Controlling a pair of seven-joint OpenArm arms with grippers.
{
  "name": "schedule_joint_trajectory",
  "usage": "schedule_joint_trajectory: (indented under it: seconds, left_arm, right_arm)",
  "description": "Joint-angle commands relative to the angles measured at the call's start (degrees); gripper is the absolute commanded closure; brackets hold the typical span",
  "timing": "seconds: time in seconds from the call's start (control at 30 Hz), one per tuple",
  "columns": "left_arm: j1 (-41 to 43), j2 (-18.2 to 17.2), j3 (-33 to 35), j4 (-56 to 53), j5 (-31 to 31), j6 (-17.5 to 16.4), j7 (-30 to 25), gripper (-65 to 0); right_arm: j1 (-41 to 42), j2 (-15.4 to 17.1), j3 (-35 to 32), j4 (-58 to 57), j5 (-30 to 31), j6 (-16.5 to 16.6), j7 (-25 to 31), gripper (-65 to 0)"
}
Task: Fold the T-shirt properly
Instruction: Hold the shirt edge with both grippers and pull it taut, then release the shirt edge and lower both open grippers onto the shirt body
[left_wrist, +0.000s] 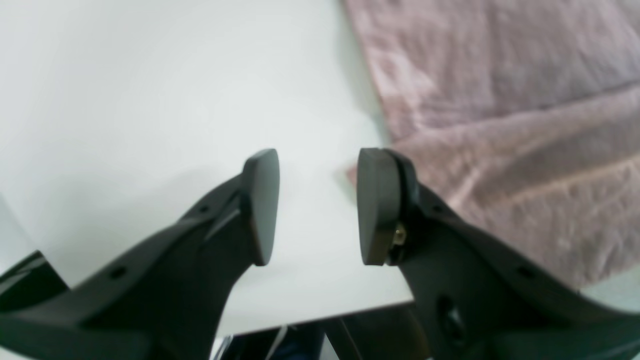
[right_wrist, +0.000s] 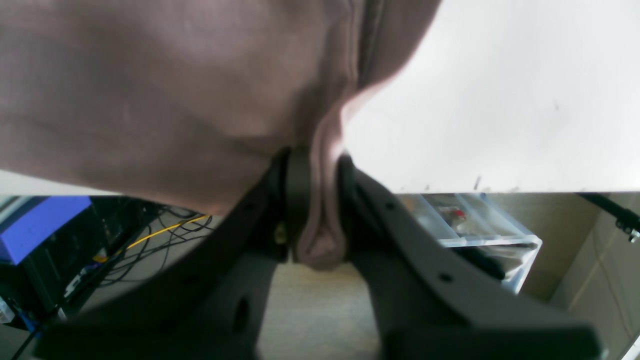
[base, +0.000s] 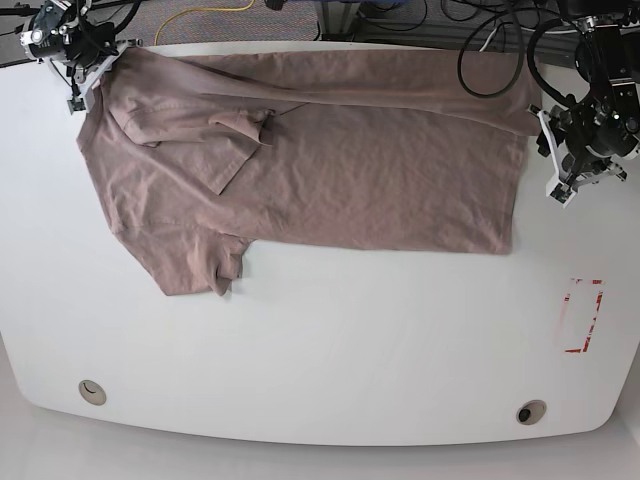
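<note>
One T-shirt (base: 330, 170) spread on table (base: 330, 340), far long edge already folded in. Right fingers (right_wrist: 315, 210) opening on shirt fabric at far corner (just letting go of edge). Left fingers (left_wrist: 317, 205) parted, nothing between; shirt edge just beside one pad, probably lining up grab. Two arms, one garment.

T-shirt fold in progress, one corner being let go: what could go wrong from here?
1. The right gripper pinches only a thin bunch of the T-shirt near the table edge; it may slip when pulled.
2. The left gripper is open beside the hem, holding nothing, so a one-sided pull could skew the fold.
</note>
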Motion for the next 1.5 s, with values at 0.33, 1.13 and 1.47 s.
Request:
schedule_joint_trajectory:
  seconds: [0.33, 1.13, 1.47]
  left_arm:
    - [-6.78, -0.72, -0.61, 0.86, -0.09, -0.06, 0.93, -24.2]
    - [-22.6, 4.99, -3.16, -6.52, 0.18, -0.06, 2.34, -25.4]
    - [-26.64, 4.99, -3.16, -9.42, 0.26, -0.06, 2.16, -41.0]
  right_arm:
    - [0.96, 1.03, 0.73, 7.23, 0.02, -0.03, 0.29, -57.7]
    - [25.58, 4.55, -2.09, -2.62, -2.36, -0.03, 0.11, -60.6]
    - [37.45, 5.51, -6.57, -17.3, -9.04, -0.03, 7.14, -60.6]
